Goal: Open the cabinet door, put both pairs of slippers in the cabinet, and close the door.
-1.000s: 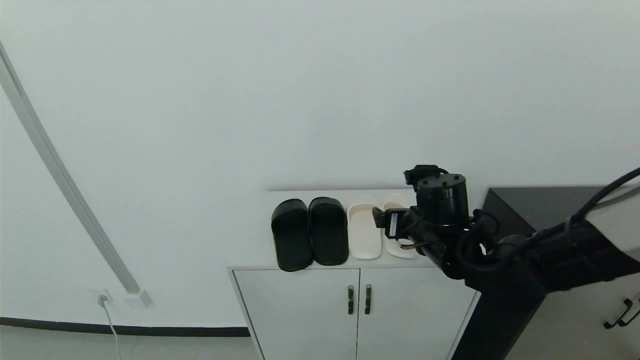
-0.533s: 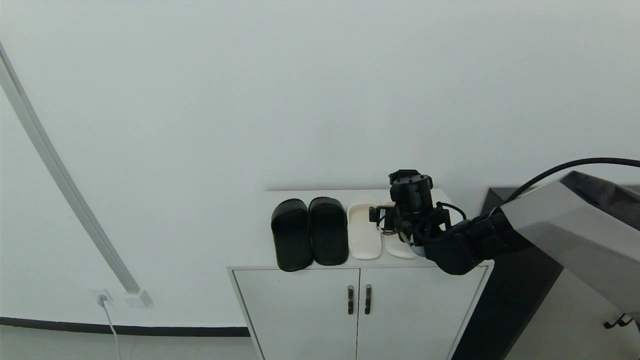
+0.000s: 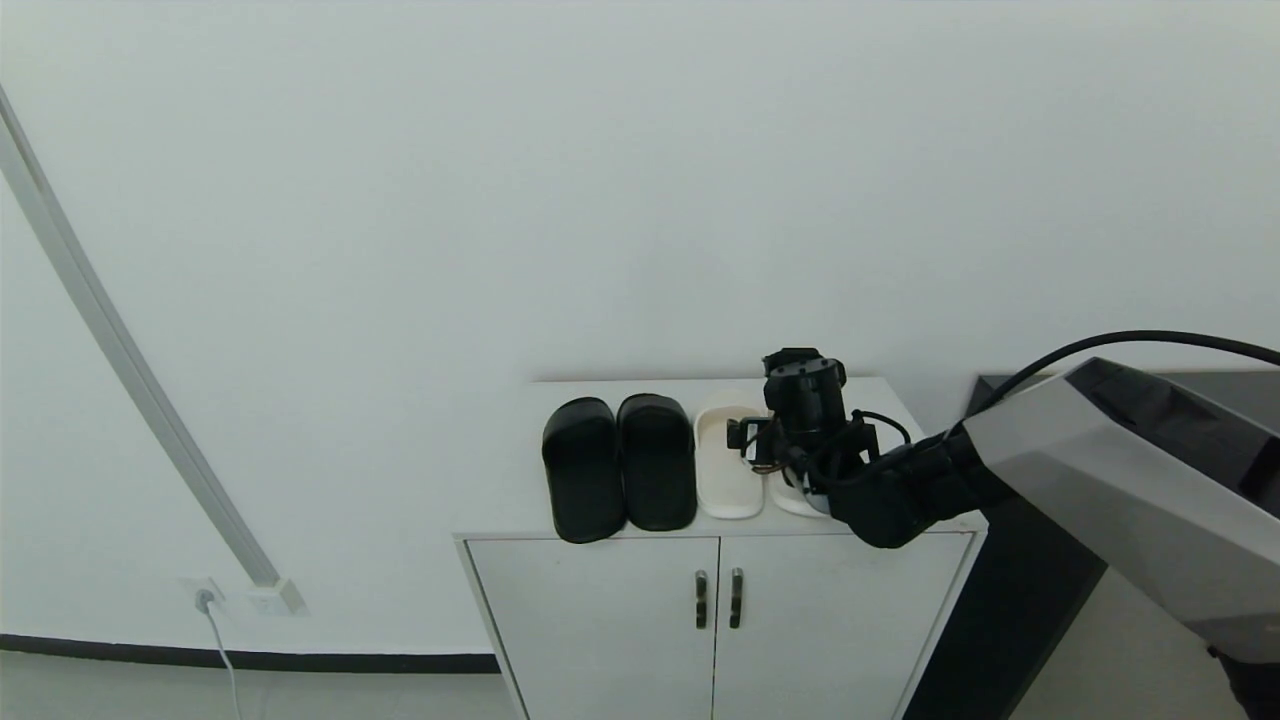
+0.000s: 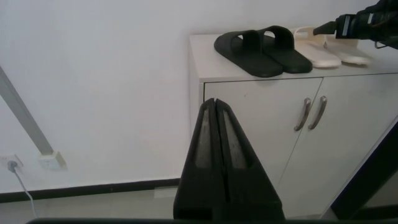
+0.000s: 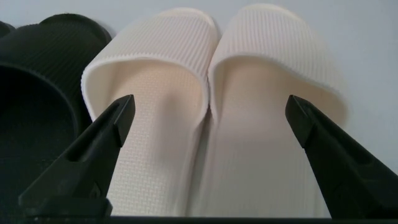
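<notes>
Right wrist view: the right gripper has its black fingers spread wide. The white slippers lie side by side between them on the cabinet top, toes past the fingertips. Whether either finger touches them cannot be told. Just outside one finger lie the black slippers.

In the left wrist view the left gripper has its fingers pressed flat together, holding nothing. Past its tips stands the cabinet, both doors shut, the two handles side by side. Both pairs rest on top, beyond the fingertips.
</notes>
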{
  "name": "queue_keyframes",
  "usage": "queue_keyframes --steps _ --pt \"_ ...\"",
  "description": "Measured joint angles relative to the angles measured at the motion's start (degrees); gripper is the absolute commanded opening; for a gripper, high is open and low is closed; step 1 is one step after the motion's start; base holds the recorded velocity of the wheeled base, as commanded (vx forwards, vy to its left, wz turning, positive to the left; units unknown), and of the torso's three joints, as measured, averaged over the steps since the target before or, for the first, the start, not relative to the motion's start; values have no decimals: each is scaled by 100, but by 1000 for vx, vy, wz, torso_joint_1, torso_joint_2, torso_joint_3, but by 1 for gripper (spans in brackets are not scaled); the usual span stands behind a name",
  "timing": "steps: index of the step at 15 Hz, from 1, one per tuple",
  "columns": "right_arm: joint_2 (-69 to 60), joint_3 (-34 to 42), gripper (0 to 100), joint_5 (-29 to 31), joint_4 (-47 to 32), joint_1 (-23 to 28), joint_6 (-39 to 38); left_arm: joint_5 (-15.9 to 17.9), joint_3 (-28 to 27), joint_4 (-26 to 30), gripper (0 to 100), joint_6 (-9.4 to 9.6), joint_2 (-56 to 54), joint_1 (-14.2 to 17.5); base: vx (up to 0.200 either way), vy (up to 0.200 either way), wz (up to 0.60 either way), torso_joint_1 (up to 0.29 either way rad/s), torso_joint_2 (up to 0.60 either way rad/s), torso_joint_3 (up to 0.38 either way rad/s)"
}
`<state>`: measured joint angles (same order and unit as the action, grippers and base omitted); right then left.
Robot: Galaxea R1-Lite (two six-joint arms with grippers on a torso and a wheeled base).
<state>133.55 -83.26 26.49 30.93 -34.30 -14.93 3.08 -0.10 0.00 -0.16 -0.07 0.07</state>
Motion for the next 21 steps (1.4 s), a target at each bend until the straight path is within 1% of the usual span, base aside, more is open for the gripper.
queue_keyframes --steps 9,10,21 --pt "477 -519 100 9 7 49 112 0 0 0 0 2 0 0 0 0 0 0 0 0" --pt "521 -563 0 11 7 49 130 0 0 0 0 0 0 0 0 0 0 0 0 0" --pt "694 -681 0 44 51 134 137 -2 0 0 0 -6 0 0 0 0 0 0 0 0"
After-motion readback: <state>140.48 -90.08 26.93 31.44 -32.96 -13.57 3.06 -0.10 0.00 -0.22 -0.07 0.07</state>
